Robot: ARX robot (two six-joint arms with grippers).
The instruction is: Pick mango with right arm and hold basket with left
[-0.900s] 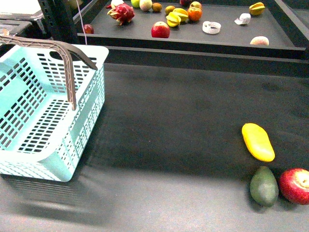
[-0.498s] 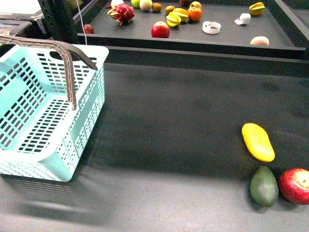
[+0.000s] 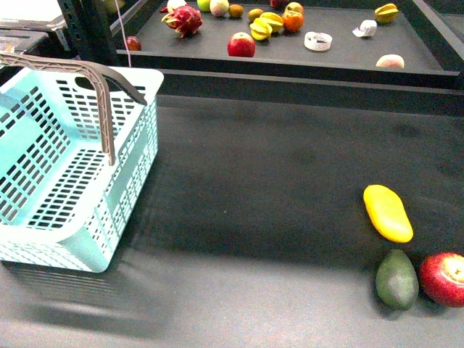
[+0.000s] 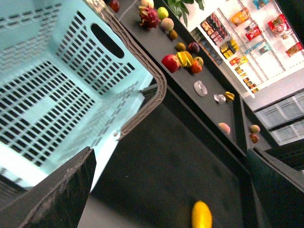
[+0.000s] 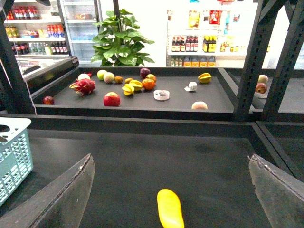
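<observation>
The yellow mango [image 3: 388, 212] lies on the dark table at the right; it also shows as the mango [image 5: 170, 208] between my right gripper's fingers and the mango [image 4: 201, 215] in the left wrist view. The turquoise basket [image 3: 69, 174] stands at the left with its grey-brown handle [image 3: 101, 94] raised. My right gripper [image 5: 173, 190] is open and hangs above the table short of the mango, touching nothing. My left gripper [image 4: 173, 190] is open beside the basket [image 4: 52, 90], one finger [image 4: 52, 194] close to its near wall. Neither arm shows in the front view.
A dark green avocado-shaped fruit [image 3: 396, 280] and a red apple [image 3: 444, 278] lie just in front of the mango. A raised black shelf [image 3: 290, 61] at the back holds several fruits, among them a dragon fruit [image 3: 183, 19] and a red apple [image 3: 241, 45].
</observation>
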